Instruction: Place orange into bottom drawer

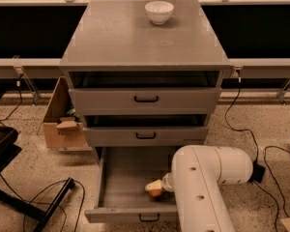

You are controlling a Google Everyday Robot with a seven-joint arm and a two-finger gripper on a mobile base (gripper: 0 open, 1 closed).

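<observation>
Inside the open bottom drawer [125, 178], towards its right front, the orange [156, 194] is seen just under the pale tip of the gripper [154, 185]. Whether the jaws are clenched on it or released cannot be told. The fruit is judged light, firm and smooth, and apt to roll once freed. It is best held across its widest part.
</observation>
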